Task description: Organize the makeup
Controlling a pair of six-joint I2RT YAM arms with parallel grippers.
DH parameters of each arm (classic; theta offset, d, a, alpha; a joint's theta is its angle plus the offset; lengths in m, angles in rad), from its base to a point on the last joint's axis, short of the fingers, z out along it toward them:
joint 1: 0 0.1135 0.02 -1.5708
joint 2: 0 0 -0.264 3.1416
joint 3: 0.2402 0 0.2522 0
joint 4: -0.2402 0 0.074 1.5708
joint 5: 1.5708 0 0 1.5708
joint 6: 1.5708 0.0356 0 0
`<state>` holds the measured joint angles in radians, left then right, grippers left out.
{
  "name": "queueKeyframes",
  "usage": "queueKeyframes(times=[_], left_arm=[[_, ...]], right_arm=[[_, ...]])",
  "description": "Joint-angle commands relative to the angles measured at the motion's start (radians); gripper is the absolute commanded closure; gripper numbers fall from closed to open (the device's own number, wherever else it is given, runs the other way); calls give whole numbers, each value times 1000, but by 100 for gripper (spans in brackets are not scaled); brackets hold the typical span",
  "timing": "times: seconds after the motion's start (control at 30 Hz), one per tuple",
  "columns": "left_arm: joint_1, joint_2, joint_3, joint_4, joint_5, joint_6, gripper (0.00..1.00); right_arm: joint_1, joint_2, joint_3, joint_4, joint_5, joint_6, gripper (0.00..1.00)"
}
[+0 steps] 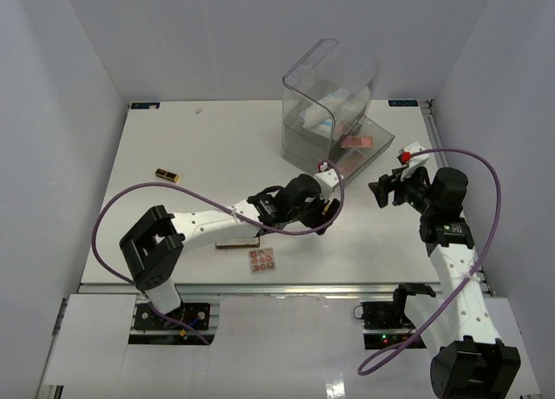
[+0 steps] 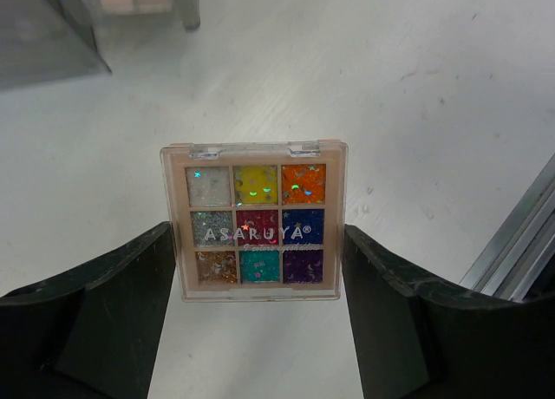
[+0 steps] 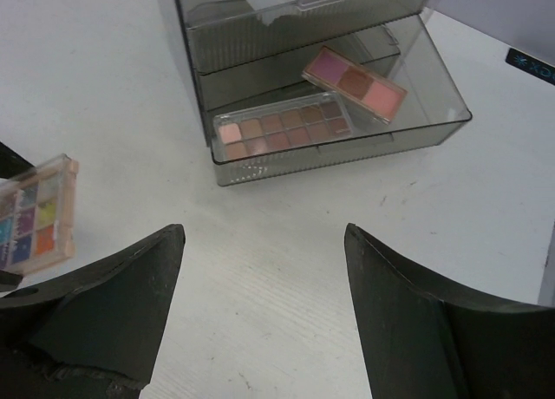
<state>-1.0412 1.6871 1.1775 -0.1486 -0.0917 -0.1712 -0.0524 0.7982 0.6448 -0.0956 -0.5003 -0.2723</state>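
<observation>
**A:** Makeup first. Where did it lie?

**B:** It was scattered. A glitter palette with nine coloured pans was clamped by its two sides between the fingers of the left hand. It was held clear of the white surface, near the middle.

**A:** And the right hand?

**B:** Its fingers stood wide apart with nothing between them. It was to the right of the left hand, on the near side of the open drawer.

**A:** What lay in that drawer?

**B:** Two pieces lay close together. A long brown palette was by the near wall, and a pink palette lay farther back at an angle to it. The drawer stuck out at the bottom of a tall clear box, far and right of centre. White and pale-blue packets showed higher up inside the box.

**A:** Was anything loose?

**B:** A black-and-gold tube lay alone at the left, well apart from the rest. A small palette with pinkish pans lay at the near edge. Just beside it was a dark flat case, partly hidden under the left arm.
</observation>
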Motion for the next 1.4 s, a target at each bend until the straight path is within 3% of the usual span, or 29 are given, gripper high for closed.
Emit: queueKeyframes(times=[0.0,0.4,0.6,1.07,1.37], left_arm=[[7,9,169,110,65,163,92],[21,312,593,78,12,283,87],[43,416,733,76,-10,300,85],[106,578,883,28,-40,283,81],[122,597,861,16,-96,294,80]], right_arm=[[-32,-17,46,12,85,11,20],[-60,-30,45,17,103,24,19],[-60,-31,47,19,108,28,19],[-61,-32,45,25,121,39,19],[-63,-30,44,27,114,42,18]])
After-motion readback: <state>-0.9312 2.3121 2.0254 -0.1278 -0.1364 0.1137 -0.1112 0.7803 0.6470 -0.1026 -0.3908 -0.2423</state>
